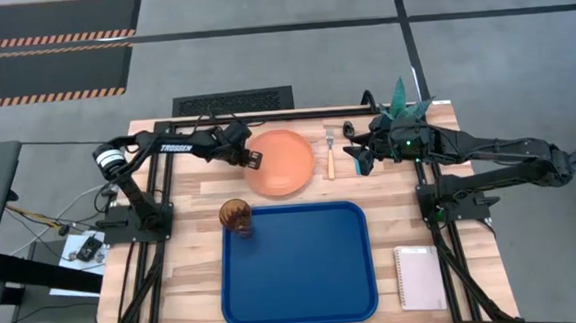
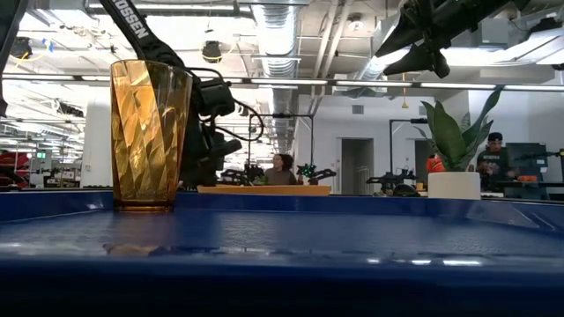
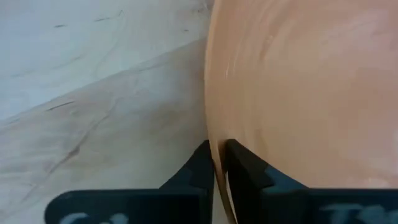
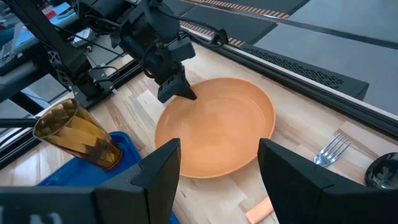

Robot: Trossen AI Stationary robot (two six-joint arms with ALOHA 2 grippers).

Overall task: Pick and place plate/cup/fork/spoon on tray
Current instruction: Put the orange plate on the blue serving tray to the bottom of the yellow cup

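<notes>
left gripper pinches the plate rim, cup already on the tray

the wooden table [image 1: 196,287] carries everything. the blue tray [image 1: 305,281] lies at its near middle, flat, with only the cup on it. the orange plate [image 1: 280,162] rests on the table just beyond the tray's far edge, not touching it. the left gripper [image 1: 252,161] is at the plate's left rim; in the left wrist view its two fingers [image 3: 245,168] stand narrow, one on either side of the thin rim [image 3: 214,124], clamped on it. the right gripper [image 1: 360,160] hangs above the table to the right of the plate, near the cutlery, its fingers [image 4: 163,168] spread wide and holding nothing. a white notepad [image 1: 420,277] lies right of the tray. the amber cup [image 1: 235,216] stands upright in the tray's far-left corner. the fork [image 1: 329,151] lies on the table just right of the plate, tines away from the tray. the spoon [image 1: 349,136] lies beside the fork, partly under the right gripper.
</notes>
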